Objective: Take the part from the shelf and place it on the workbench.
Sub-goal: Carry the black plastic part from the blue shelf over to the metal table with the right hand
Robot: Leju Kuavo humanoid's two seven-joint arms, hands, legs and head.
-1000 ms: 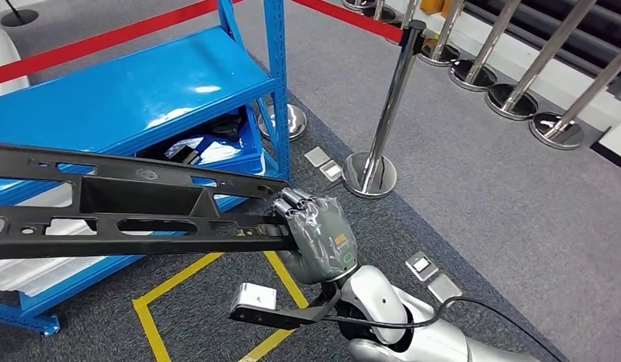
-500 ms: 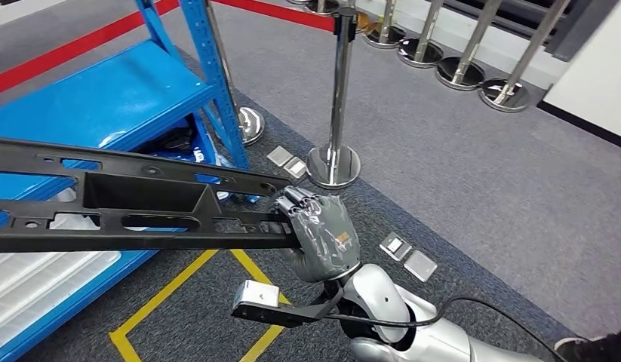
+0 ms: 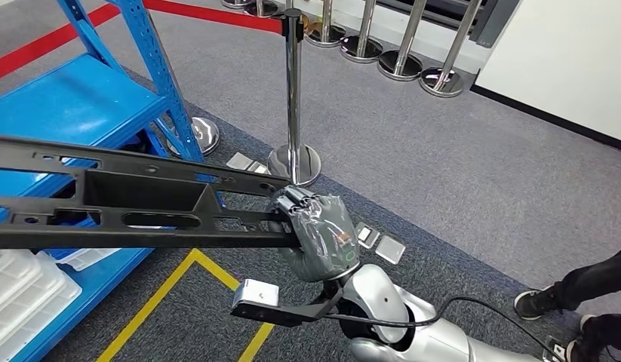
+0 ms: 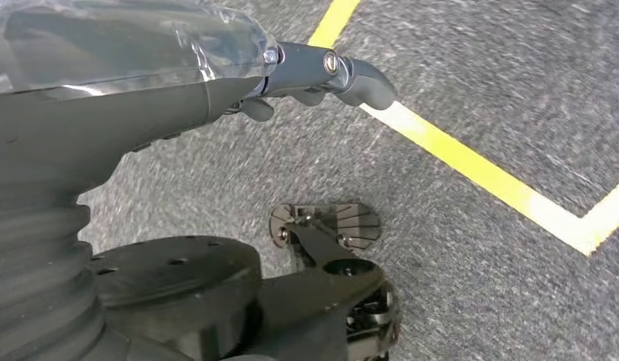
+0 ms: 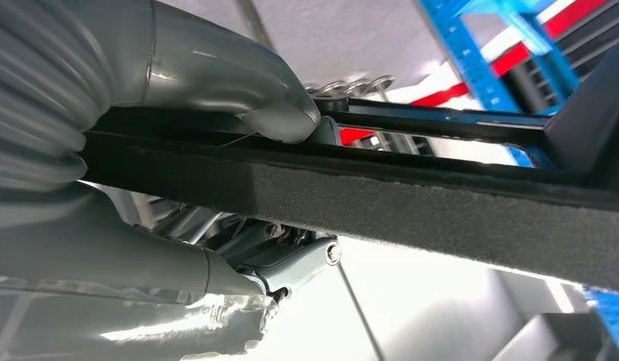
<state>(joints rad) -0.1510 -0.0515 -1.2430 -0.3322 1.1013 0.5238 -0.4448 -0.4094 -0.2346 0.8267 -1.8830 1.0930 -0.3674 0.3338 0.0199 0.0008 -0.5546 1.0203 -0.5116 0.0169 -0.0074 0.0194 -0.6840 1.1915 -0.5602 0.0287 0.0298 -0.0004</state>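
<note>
Grey carpet (image 3: 443, 173) marked with yellow floor tape (image 3: 179, 286) fills the head view; compared with the earlier frames the whole scene has slid leftward, a shift of the camera, so the blue shelf (image 3: 73, 113) now sits at the upper left and a chrome stanchion (image 3: 293, 98) stands near centre. A person's dark shoes (image 3: 537, 302) have entered at lower right. Right hand (image 3: 316, 234) stays clamped on the end of the long black plastic part (image 3: 126, 211), which spans the left half of the frame, clear of the shelf. Left hand (image 4: 216, 75) hangs over the carpet, fingers (image 4: 344, 71) extended, holding nothing.
</note>
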